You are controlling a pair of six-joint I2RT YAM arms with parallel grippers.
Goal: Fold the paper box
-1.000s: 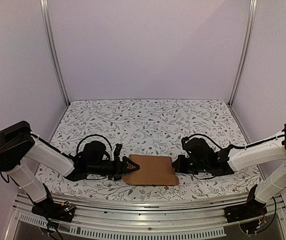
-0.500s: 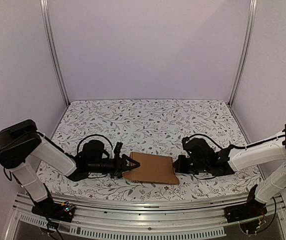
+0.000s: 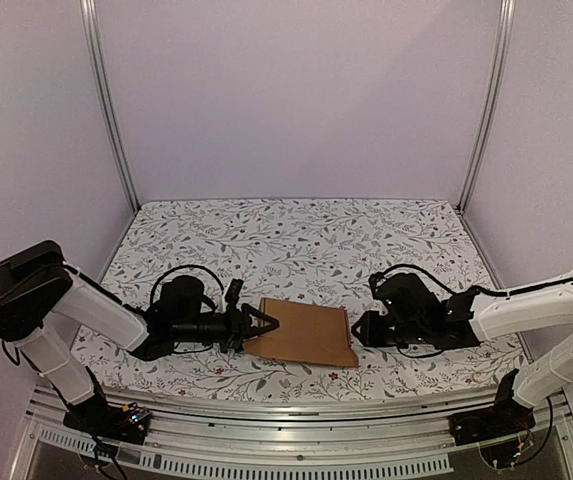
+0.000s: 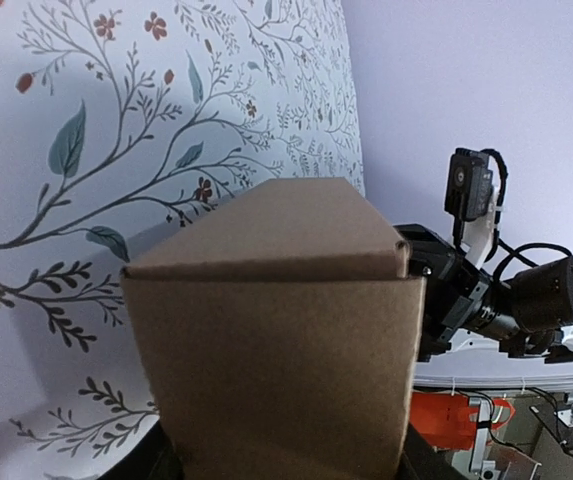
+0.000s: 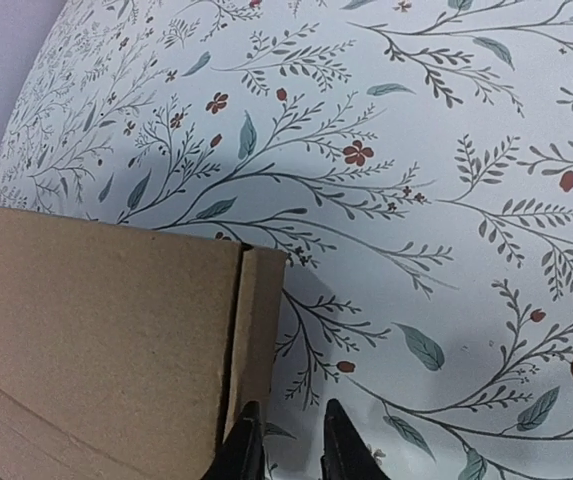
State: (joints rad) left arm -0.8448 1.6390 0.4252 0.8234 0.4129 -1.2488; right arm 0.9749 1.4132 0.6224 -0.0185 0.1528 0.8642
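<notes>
The paper box (image 3: 304, 336) is a flat brown cardboard piece on the floral table near the front edge. My left gripper (image 3: 258, 327) is at its left edge. In the left wrist view the cardboard (image 4: 276, 340) fills the space between my two dark fingers, which hold it by its sides, and the tips are hidden. My right gripper (image 3: 359, 330) is at the box's right edge. In the right wrist view its fingers (image 5: 288, 440) stand close together with only table between them. The left fingertip (image 5: 249, 440) is against the narrow side flap (image 5: 256, 330).
The floral tablecloth (image 3: 296, 240) reaches back to the white rear wall. Metal frame posts (image 3: 106, 100) stand at the back corners. The aluminium front rail (image 3: 286, 410) runs just before the box. In the left wrist view the right arm (image 4: 496, 290) is behind the box.
My left gripper has risen a little and raised the box's left edge. The box has stayed in about the same place. My right gripper has drawn back to the right.
</notes>
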